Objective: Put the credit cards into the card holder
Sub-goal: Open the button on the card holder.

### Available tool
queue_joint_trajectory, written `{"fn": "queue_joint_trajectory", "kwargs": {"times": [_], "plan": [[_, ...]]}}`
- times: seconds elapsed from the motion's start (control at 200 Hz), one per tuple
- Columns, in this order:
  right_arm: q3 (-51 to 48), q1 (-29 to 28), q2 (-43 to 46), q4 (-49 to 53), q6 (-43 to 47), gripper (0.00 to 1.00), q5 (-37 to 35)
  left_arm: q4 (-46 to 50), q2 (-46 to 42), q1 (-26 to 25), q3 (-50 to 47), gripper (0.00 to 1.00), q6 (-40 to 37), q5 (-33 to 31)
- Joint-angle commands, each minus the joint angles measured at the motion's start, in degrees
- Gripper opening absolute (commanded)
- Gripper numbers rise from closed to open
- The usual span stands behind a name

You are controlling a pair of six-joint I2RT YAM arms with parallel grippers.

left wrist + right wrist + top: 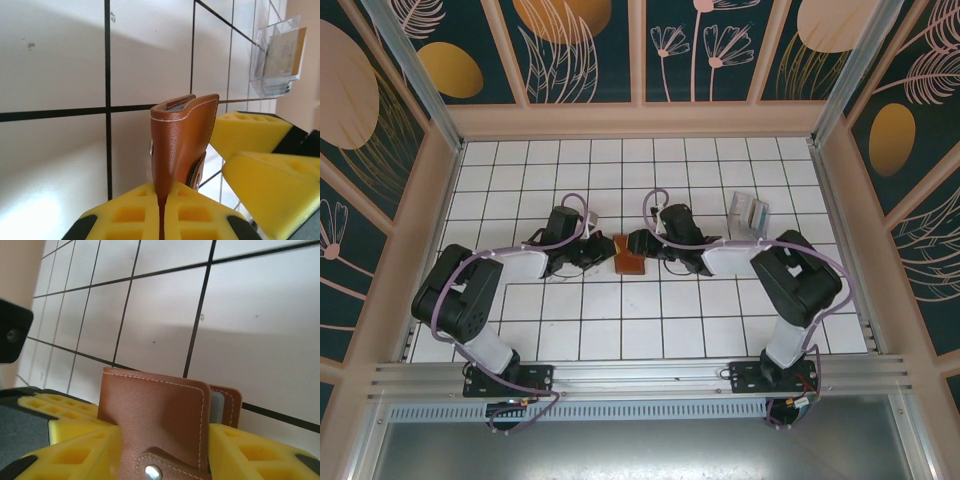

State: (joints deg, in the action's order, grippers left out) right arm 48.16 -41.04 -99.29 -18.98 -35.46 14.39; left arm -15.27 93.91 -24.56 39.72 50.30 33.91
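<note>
Top external view: the brown card holder [628, 257] is held above the white tiled table [620, 330] at mid-depth, between the left gripper [601, 250] on its left and the right gripper [642, 243] on its right, both arms reaching inward from the near edge. A translucent packet [750, 213] lies farther back and to the right, well apart from both. Left wrist view: the left gripper [162, 220] is clamped on the card holder [182, 140], its yellow fingers [132, 215] pressed together on the leather, which is seen edge-on and upright; a grey sliver of a credit card [177, 104] shows in the pocket mouth at the top, and the translucent packet [277, 60] sits at the far right. Right wrist view: the jaws of the right gripper [165, 460] stand apart, with one yellow finger [80, 450] on each side of the card holder [155, 410] near its snap tab [152, 471]; whether either finger touches the leather cannot be told. The credit card [216, 407] shows as a grey edge between the leather layers.
</note>
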Motion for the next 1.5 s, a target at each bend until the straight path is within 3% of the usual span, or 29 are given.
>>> {"fn": "queue_joint_trajectory", "kwargs": {"times": [0.0, 0.125, 0.42, 0.531, 0.631, 0.936, 1.151, 1.321, 1.491], "plan": [[0.1, -3.7, 3.0, 6.7, 6.4, 0.48, -10.7, -1.8, -2.1, -0.1, -0.7, 0.00, 3.5, 1.7], [2.5, -7.4, 2.3, 10.0, 8.7, 0.47, -17.1, -1.8, -2.2, -0.1, -0.2, 0.00, 4.6, 2.7], [5.3, -7.7, -1.2, 11.6, 6.1, 0.42, -15.5, -4.4, -2.3, -0.1, -0.5, 0.00, 6.9, 4.1], [7.1, -8.7, -0.9, 15.1, 5.6, 0.55, -15.5, -5.2, -1.9, -0.1, -0.4, 0.00, 7.3, 3.8], [9.6, -8.7, 0.4, 19.6, 4.8, 0.57, -15.5, -5.2, -1.7, -0.1, -0.7, 0.00, 7.5, 3.9], [11.5, -8.7, 1.2, 25.3, 6.6, 0.42, -14.4, -4.1, -1.9, -0.1, -0.5, 0.00, 7.0, 3.8], [12.9, -9.5, -1.5, 26.8, 6.5, 0.42, -16.9, -3.5, -2.1, -0.1, 0.1, 0.00, 6.8, 3.8], [15.0, -10.6, -2.1, 31.4, 5.6, 0.44, -23.7, -3.5, -1.8, -0.1, -0.1, 0.00, 6.9, 3.3], [15.0, -10.6, 0.0, 34.8, 5.3, 0.42, -28.1, -0.5, -2.5, -0.1, -0.7, 0.00, 6.1, -1.0]]}}
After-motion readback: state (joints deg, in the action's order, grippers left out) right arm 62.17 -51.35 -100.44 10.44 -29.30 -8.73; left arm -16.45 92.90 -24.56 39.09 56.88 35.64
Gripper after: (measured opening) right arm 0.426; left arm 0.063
